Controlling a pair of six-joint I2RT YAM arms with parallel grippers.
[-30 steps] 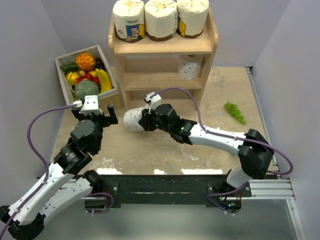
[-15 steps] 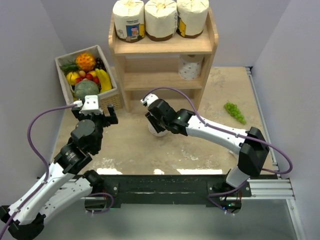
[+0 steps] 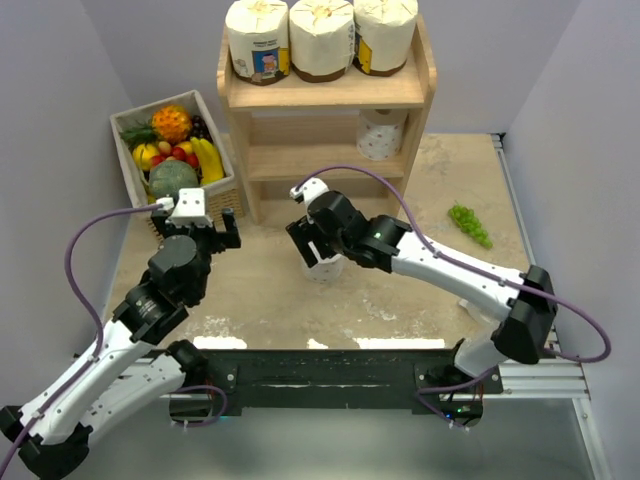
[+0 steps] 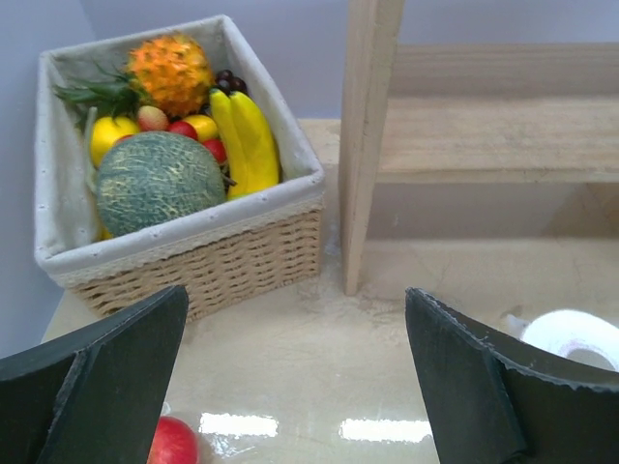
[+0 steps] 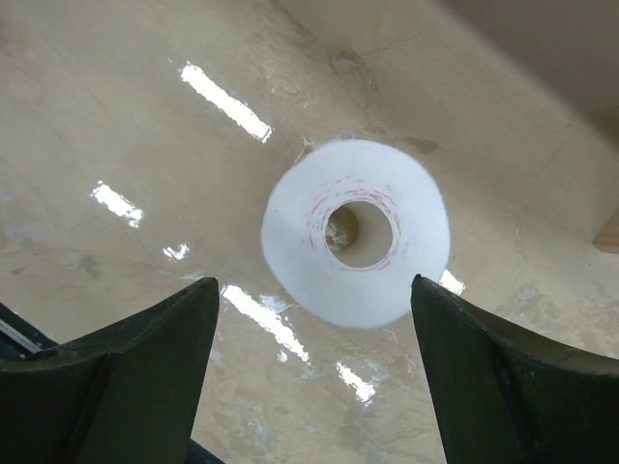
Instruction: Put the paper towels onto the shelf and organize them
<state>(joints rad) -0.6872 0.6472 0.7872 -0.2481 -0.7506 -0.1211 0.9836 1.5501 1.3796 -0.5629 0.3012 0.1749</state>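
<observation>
A small white roll (image 5: pixel 300 232) stands on end on the bench (image 3: pixel 270 300), just in front of the shelf (image 3: pixel 330 92). The right claw (image 3: pixel 318 250) hangs directly above it with its jaws spread wide to either side, touching nothing. On the shelf, three cream-wrapped rolls (image 3: pixel 321 38) sit side by side on the top board, and a second small roll (image 3: pixel 380 135) stands at the right end of the lower tier. The task therefore looks more than half done: the roll on the bench has yet to go up, most likely beside its twin, and no further roll shows in any view. The left claw (image 4: pixel 296 293) is released and empty, hovering near the fruit basket (image 4: pixel 203 261). The right wrist view shows the roll's hollow core and the clear gap to each finger. The left wrist view alone shows a red apple (image 4: pixel 174 445) on the bench. Only the overhead view takes in the whole shelf and the grapes (image 3: pixel 470 225) off to the right.
</observation>
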